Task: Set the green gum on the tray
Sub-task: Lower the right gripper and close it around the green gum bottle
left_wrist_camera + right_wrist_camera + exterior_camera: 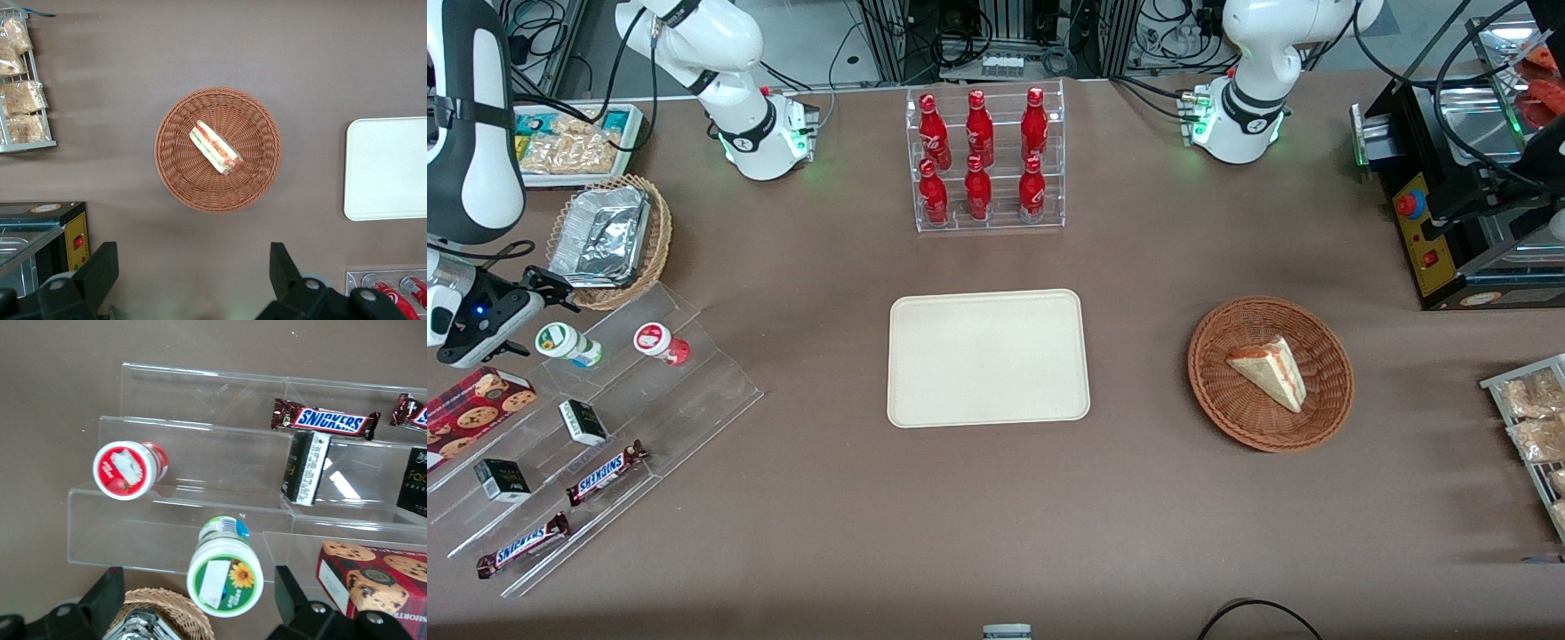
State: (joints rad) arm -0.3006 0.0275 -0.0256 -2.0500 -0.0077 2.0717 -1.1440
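The green gum (567, 345) is a small white bottle with a green-and-white lid. It stands on the upper step of a clear stepped shelf (694, 391) at the working arm's end of the table. My gripper (532, 316) hovers close beside and above it, open. In the right wrist view the gum (223, 577) shows between the two spread fingers of the gripper (195, 581), touching neither. The cream tray (987, 356) lies flat at the table's middle with nothing on it; its edge also shows in the left wrist view (387, 167).
A red-lidded bottle (660, 342) stands beside the gum on the next step down. Lower steps hold Snickers bars (605, 473) and small dark boxes (583, 421); a cookie box (471, 409) is on the gum's step. A wicker basket with foil (609, 240) sits by the gripper. Cola rack (983, 160) and sandwich basket (1270, 373) stand farther off.
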